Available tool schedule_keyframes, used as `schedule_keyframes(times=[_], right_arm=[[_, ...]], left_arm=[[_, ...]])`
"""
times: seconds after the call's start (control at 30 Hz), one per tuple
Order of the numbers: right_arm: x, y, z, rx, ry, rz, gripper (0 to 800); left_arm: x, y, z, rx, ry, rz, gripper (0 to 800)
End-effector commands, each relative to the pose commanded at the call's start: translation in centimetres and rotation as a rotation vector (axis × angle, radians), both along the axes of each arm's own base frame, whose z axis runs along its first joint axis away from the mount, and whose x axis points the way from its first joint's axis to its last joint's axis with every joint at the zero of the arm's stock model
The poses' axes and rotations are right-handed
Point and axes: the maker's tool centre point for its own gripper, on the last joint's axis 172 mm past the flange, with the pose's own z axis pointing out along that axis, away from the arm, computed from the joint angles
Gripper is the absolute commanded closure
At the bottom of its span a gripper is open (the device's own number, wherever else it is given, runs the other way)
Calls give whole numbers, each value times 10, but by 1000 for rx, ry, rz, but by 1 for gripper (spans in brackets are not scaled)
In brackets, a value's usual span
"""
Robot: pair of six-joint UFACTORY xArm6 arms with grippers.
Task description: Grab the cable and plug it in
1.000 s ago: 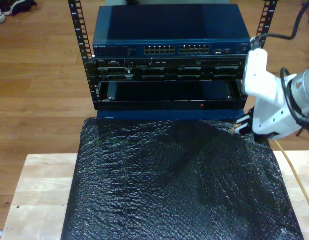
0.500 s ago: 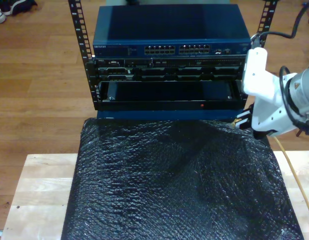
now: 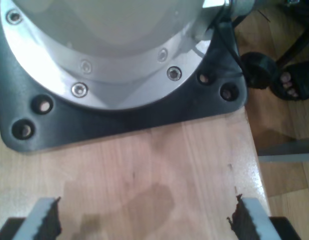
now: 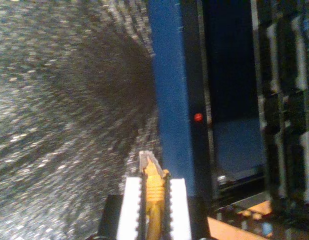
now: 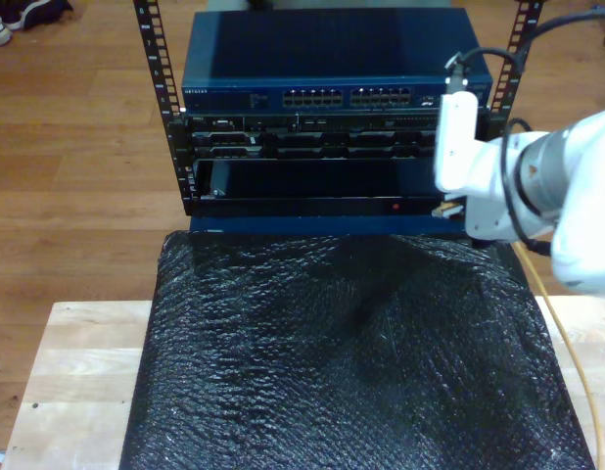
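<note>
My second gripper (image 4: 153,200) has its jaws pinching the cable (image 4: 153,192): in the second wrist view the yellow-orange boot sits between the two white fingers (image 4: 130,205), and the clear plug (image 4: 146,160) pokes out past their tips toward the blue edge of the rack (image 4: 169,100), just short of a small red light (image 4: 198,117).

In the exterior view my second gripper (image 5: 447,209) is at the right of the frame, in front of the lower right part of the rack (image 5: 332,201). Compared with half a second ago, the arm has swung toward the exterior view's left and up a little, so the plug tip now sits over the rack's dark lower front, not over the far right corner of the black mat (image 5: 351,352). The rest of the cable (image 5: 567,352) trails down the right edge of the frame across the light wooden desk (image 5: 77,382).

My first gripper (image 3: 144,222) has its jaws spread wide with nothing between them, above bare desk (image 3: 144,175) close to an arm's black base plate (image 3: 119,125).
</note>
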Motion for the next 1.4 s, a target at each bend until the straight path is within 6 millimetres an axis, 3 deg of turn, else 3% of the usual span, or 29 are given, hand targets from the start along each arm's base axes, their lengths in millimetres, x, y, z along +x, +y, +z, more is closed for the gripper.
schedule_keyframes(times=[0.37,0.47,0.7,0.83,1.0,1.4], right_arm=[[43,-6,0,-74,-155,-3,800],[59,-2,13,-87,-200,8,800],[77,1,19,-87,-261,-1,800],[81,-2,18,-89,-299,-15,800],[67,-7,1,-99,-288,-15,800],[78,-4,27,-117,-422,-1,800]], left_arm=[[0,0,0,0,0,0,0],[0,0,0,0,0,0,0],[0,0,0,0,0,0,0],[0,0,0,0,0,0,0],[0,0,0,0,0,0,0],[0,0,0,-1,0,0,0]])
